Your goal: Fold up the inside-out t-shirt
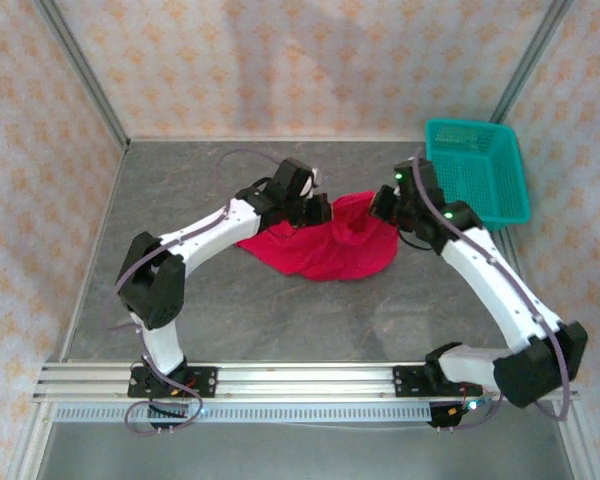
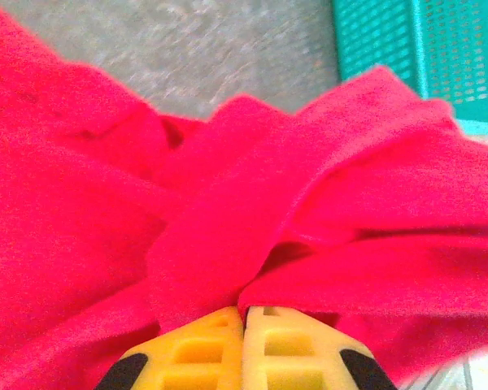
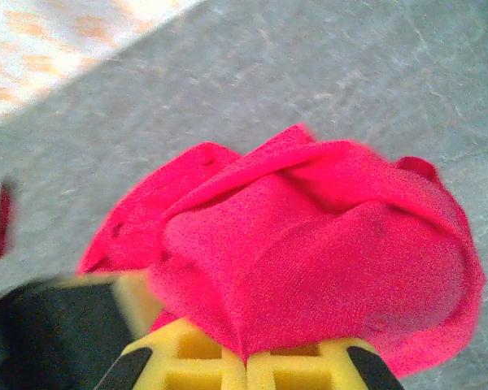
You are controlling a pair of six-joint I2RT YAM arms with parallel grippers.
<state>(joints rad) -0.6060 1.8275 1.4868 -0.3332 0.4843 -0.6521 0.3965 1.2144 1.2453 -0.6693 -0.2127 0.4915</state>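
The t-shirt [image 1: 325, 250] sat bunched mid-frame on the desk [image 1: 230, 310], its upper edge raised between the left end effector [image 1: 320, 210] and the right end effector [image 1: 384, 206], each clamped tight on red cloth, likely to stretch it flat before folding.

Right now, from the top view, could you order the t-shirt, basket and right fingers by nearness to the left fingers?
1. t-shirt, pinched in the left fingers.
2. right fingers, just right, also gripping it.
3. basket, back right.

Overhead view, wrist views close on t-shirt [image 1: 332, 252]
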